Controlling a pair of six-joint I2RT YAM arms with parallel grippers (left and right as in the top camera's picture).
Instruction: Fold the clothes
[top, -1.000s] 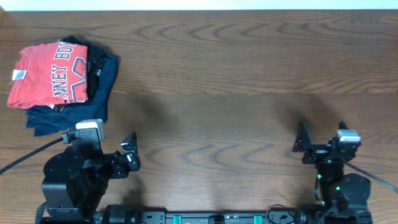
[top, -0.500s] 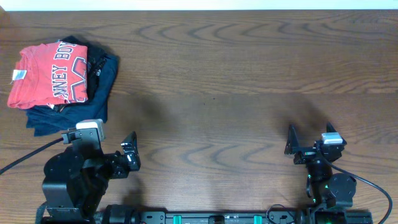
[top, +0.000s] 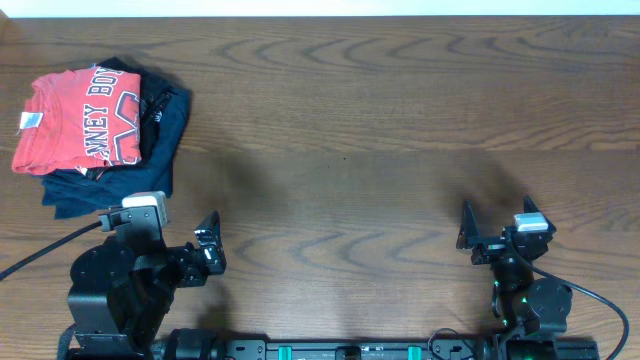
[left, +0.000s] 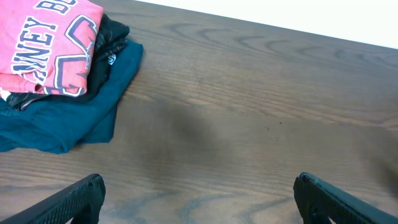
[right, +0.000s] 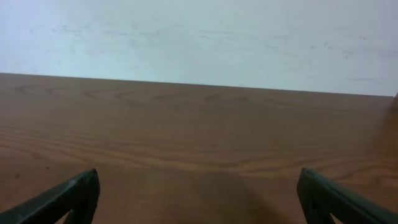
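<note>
T-shirt (top: 75, 120): coral-red, folded, white block lettering facing up, white tag (top: 30, 121) at its left edge. It sits on top of a stack at the far-left of the counter (top: 350, 120). Under it is a black shirt (top: 155, 100), only its right edge showing. At the bottom are navy folded garments (top: 110, 180), sticking out toward the near side and right. The stack lies straight on the wood.

Left gripper (left: 199, 190): jaws wide apart, nothing between them, hovering at the near edge of the counter. The stack is ahead and to its left, well apart. No contact.

Right gripper (right: 199, 186): jaws wide apart, holding nothing, over bare wood on the near-right side, far from the stack. Its wrist view shows only wood grain and a pale wall.
</note>
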